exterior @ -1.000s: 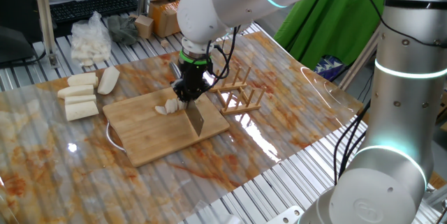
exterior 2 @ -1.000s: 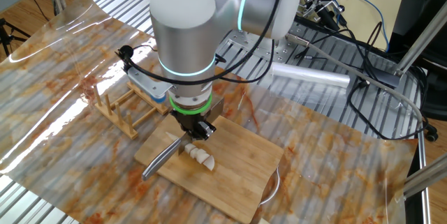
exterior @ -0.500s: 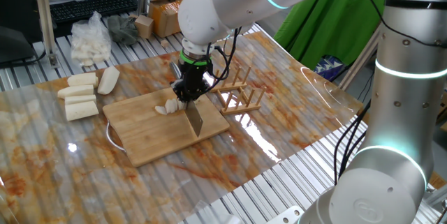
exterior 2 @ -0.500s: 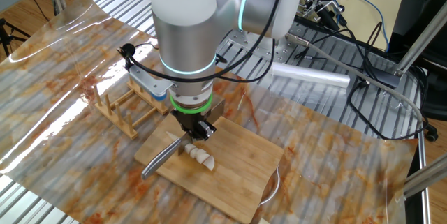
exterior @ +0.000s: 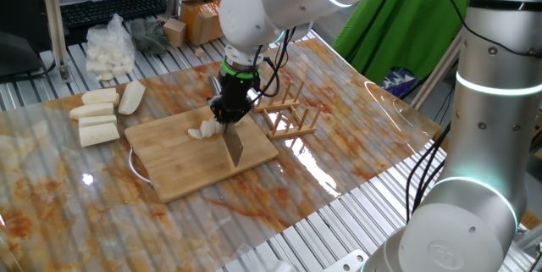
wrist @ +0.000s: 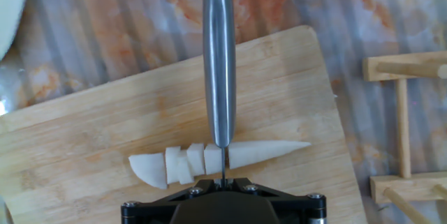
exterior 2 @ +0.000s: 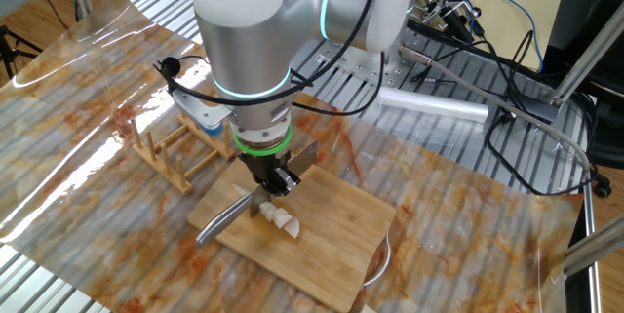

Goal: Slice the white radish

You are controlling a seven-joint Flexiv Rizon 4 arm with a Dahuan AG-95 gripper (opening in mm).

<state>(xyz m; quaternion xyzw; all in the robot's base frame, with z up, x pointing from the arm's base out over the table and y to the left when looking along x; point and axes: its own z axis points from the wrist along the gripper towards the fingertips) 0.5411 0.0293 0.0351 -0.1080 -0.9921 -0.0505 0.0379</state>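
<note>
The white radish (wrist: 209,160) lies on the bamboo cutting board (wrist: 105,140), several slices cut at its left, the pointed uncut end (wrist: 269,151) to the right. It also shows in one fixed view (exterior: 201,131) and in the other fixed view (exterior 2: 278,218). My gripper (exterior: 229,113) is shut on a knife. The knife's steel blade (wrist: 218,56) stands edge-down in the radish between the slices and the tip. The blade points toward the board's front edge (exterior: 235,146). The fingers show at the bottom of the hand view.
Four blocky white chunks (exterior: 97,115) lie left of the board. A clear bag of white pieces (exterior: 110,47) sits behind them. A wooden rack (exterior: 290,113) stands right of the board, close to the gripper. Boxes (exterior: 196,18) stand at the back.
The arm's upper body has shifted slightly. The knife and the radish stay in nearly the same place.
</note>
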